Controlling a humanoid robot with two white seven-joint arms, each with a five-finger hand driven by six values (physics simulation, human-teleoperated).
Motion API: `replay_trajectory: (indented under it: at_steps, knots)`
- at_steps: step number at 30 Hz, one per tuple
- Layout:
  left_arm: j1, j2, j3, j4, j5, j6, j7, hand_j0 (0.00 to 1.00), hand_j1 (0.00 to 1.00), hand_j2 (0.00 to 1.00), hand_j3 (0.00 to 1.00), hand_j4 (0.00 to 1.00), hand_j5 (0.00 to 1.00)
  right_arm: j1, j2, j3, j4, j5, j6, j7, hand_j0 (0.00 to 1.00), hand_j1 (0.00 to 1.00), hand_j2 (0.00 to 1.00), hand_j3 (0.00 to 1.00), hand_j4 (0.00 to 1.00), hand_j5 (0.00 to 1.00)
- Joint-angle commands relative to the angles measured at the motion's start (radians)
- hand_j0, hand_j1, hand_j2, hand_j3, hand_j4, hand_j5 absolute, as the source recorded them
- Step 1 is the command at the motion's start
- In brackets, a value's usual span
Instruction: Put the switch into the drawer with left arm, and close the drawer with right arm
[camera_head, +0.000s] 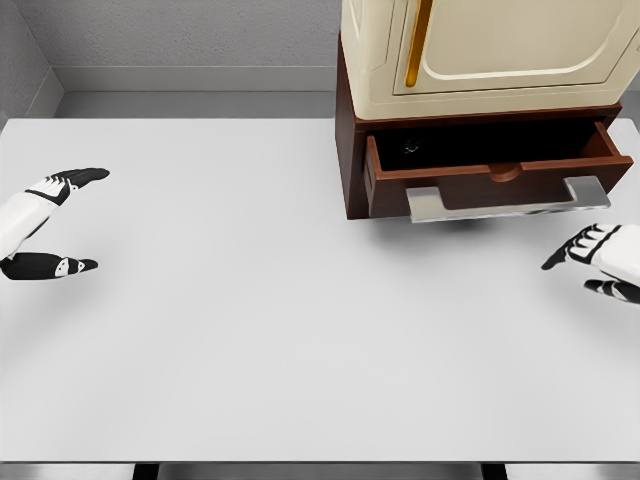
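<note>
A: Biggest thing first?
B: White desk (250, 330), fills most of the view, grey walls behind.

A: Next?
B: Cabinet (480, 60) at the back right of the desk. Cream upper part w/ a yellow vertical handle, dark brown base under it.

A: Drawer?
B: Drawer (500, 165) in the brown base is pulled out toward the robot, open. Silver bar handle (508, 200) across its front.

A: Hands?
B: Left hand (45, 225) at the far left edge over the desk, fingers spread, thumb apart from the rest, holding nothing. Right hand (600, 260) at the far right edge, just below & right of the drawer handle, not touching it. Fingers relaxed, loosely extended, nothing in it.

A: And the switch?
B: Small dark item (411, 147) sits inside the drawer, at the left rear, w/ a faint glint. Probably the switch, but too small & too dark to tell for sure.

A: Hands near it?
B: No, both well apart from it.
</note>
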Motion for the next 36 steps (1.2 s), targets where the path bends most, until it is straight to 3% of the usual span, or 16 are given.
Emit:
replay_trajectory:
  at_steps: [1,13,23,27,36]
  knots:
    - [0.0,0.001,0.0,0.0,0.009,0.003,0.0,1.0,1.0,1.0,1.0,1.0,1.0,0.0,-0.008,-0.013,-0.003,-0.013,0.0,0.001,0.67,0.67,0.67,0.67,0.67,0.67]
    - [0.0,0.001,0.0,0.002,0.009,0.003,0.0,1.0,1.0,1.0,1.0,1.0,1.0,-0.002,0.014,-0.09,-0.006,-0.013,0.0,0.011,0.67,0.67,0.67,0.67,0.67,0.67]
    - [0.0,0.001,0.0,0.003,0.009,0.003,0.0,1.0,1.0,1.0,1.0,1.0,1.0,-0.012,0.02,-0.079,0.009,-0.011,0.0,0.022,0.67,0.67,0.67,0.67,0.67,0.67]
    - [0.0,0.001,0.0,0.003,0.009,0.003,0.0,1.0,1.0,1.0,1.0,1.0,1.0,-0.025,0.083,-0.076,0.051,0.021,0.0,0.022,0.7,0.7,0.7,0.7,0.7,0.7]
    - [0.0,0.001,0.0,0.005,0.009,0.003,0.0,1.0,1.0,1.0,1.0,1.0,1.0,-0.038,0.139,-0.076,0.077,0.049,0.0,0.022,0.7,0.7,0.7,0.7,0.7,0.7]
